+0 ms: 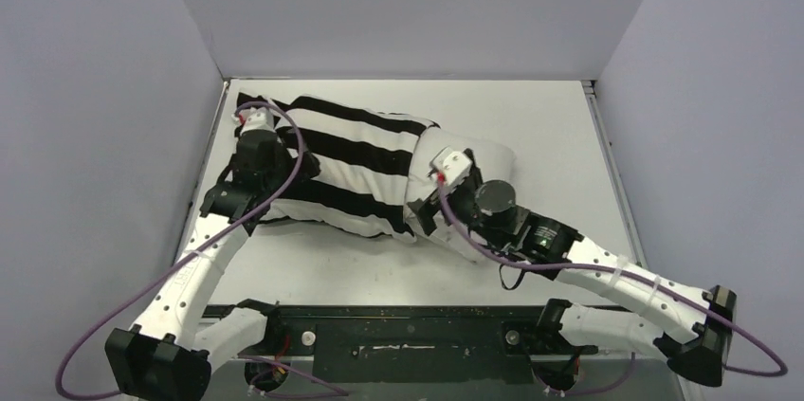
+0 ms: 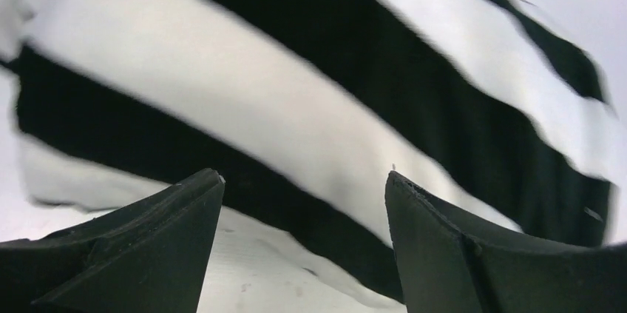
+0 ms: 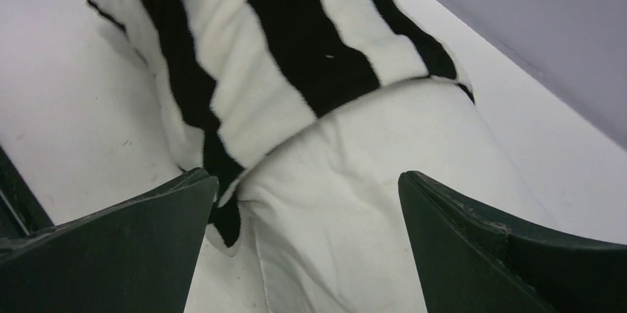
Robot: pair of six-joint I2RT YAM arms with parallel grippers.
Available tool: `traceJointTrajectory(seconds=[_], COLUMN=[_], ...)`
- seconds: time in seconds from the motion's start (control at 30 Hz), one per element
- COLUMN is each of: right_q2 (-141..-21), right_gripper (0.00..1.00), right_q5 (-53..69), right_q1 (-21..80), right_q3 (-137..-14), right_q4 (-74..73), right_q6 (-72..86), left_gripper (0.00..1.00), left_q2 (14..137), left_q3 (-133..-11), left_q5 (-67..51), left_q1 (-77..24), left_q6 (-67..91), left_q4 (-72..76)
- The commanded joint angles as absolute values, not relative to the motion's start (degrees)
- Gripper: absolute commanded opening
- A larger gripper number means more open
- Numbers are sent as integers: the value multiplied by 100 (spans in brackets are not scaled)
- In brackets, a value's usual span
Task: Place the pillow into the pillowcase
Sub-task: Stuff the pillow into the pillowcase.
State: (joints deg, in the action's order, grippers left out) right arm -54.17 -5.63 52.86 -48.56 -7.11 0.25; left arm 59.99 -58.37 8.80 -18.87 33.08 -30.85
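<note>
1. Top view: the pillowcase (image 1: 351,169) lies on the table (image 1: 540,117), left of centre, with the pillow (image 1: 491,162) mostly inside it. The pillow's plain white right end sticks out. The left gripper (image 1: 248,124) is over the case's left part, and the right gripper (image 1: 444,172) is over its open edge.
2. Left wrist view: the left gripper (image 2: 304,177) is released, jaws apart and grasping nothing. Striped cloth fills the view beyond them.
3. Right wrist view: the right gripper (image 3: 307,177) is released too, jaws wide, above the bare pillow (image 3: 384,150) where it emerges from the striped hem.
</note>
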Motion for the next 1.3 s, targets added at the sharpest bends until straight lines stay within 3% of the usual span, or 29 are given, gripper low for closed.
traceJointTrajectory(seconds=[0.0, 0.23, 0.6, 0.67, 0.73, 0.77, 0.8, 0.87, 0.9, 0.93, 1.1, 1.27], right_q2=[-5985, -7487, -8871, -9021, -9157, -9235, -9324, -9360, -9304, -9240, -8854, -8214], right_gripper=[100, 100, 100, 100, 96, 90, 76, 32, 14, 3, 0, 0], right_q5=[-1495, -2826, -3227, -3128, -2981, -2997, -3011, -2968, -2963, -2910, -2634, -2336], right_q1=[6548, 7233, 7172, 7071, 6936, 6859, 6781, 6683, 6672, 6671, 6503, 6242], right_q3=[-5385, -5717, -5433, -5462, -5530, -5581, -5670, -5794, -5782, -5770, -5849, -5493], right_q4=[-1198, -1334, -457, -445, -487, -496, -540, -570, -454, -358, -378, -351], right_q6=[-1951, -3940, -5403, -5430, -5419, -5397, -5339, -5238, -5212, -5169, -4722, -4462], left_gripper=[80, 81, 92, 90, 81, 76, 71, 57, 56, 59, 85, 86], left_q2=[5535, 5548, 6342, 6612, 6865, 6980, 7081, 7162, 7119, 7009, 6082, 5958], left_q3=[-5262, -4292, -3020, -3042, -3056, -3051, -3043, -3037, -3064, -3098, -3670, -4073], left_q5=[1246, 1053, 1938, 1926, 2070, 2135, 2143, 2043, 1957, 1808, 1837, 2177], left_q1=[-980, 798, 960, 994, 985, 1002, 1054, 1141, 1176, 1204, 1262, 1761], left_q6=[4021, 5106, 6563, 6631, 6551, 6593, 6686, 6666, 6599, 6441, 5660, 5799], left_q4=[-2985, -2718, -1162, -894, -553, -450, -390, -120, -84, 21, -606, -1434])
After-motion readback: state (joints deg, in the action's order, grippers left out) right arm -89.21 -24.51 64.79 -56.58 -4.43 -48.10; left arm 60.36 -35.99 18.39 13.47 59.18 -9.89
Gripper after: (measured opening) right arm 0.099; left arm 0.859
